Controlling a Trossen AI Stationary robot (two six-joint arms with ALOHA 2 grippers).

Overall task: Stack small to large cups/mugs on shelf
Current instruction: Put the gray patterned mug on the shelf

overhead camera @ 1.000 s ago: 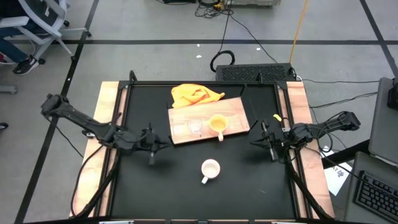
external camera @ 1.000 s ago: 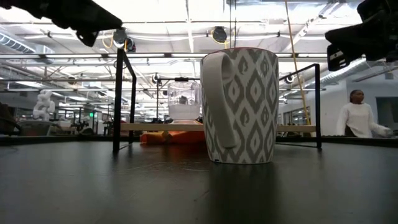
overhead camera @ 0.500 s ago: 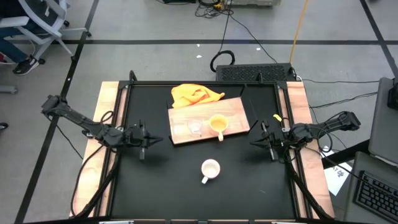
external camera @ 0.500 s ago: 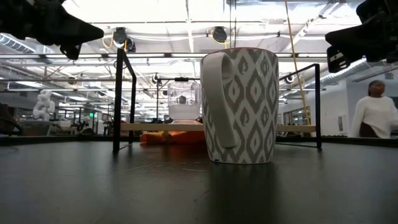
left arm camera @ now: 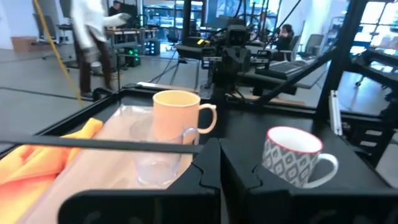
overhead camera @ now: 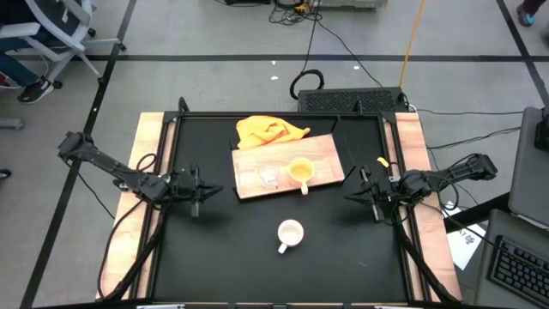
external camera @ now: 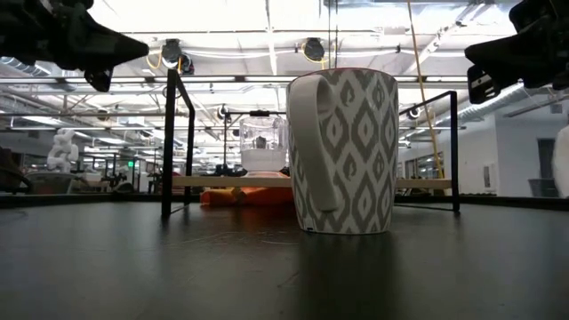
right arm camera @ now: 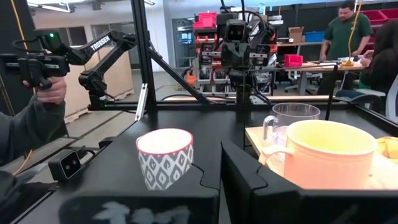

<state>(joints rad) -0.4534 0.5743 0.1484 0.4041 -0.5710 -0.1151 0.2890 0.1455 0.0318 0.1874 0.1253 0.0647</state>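
Observation:
The light-brown wooden shelf (overhead camera: pixel 322 154) lies at the table's far middle. A tiny clear glass cup (overhead camera: pixel 269 174) and a yellow-orange mug (overhead camera: pixel 300 172) stand upright on it, side by side. The white patterned mug (overhead camera: pixel 290 233) stands upright on the black table, nearer than the shelf, and fills the low view's middle (external camera: pixel 342 151). My left gripper (overhead camera: pixel 213 190) hovers shut at the table's left side, pointing level toward the shelf. My right gripper (overhead camera: pixel 350 196) hovers shut at the right side, also level. Both are clear of every cup.
A crumpled yellow cloth (overhead camera: pixel 268 131) lies at the shelf's far left corner. A black frame (external camera: pixel 169 142) rises around the table. A person's hand (right arm camera: pixel 46 90) holding a device shows beyond the table's edge. Free black tabletop lies around the white mug.
My left gripper has drawn back toward the table's left edge and sunk a little, staying shut and holding nothing. The cups and the shelf have kept their places.

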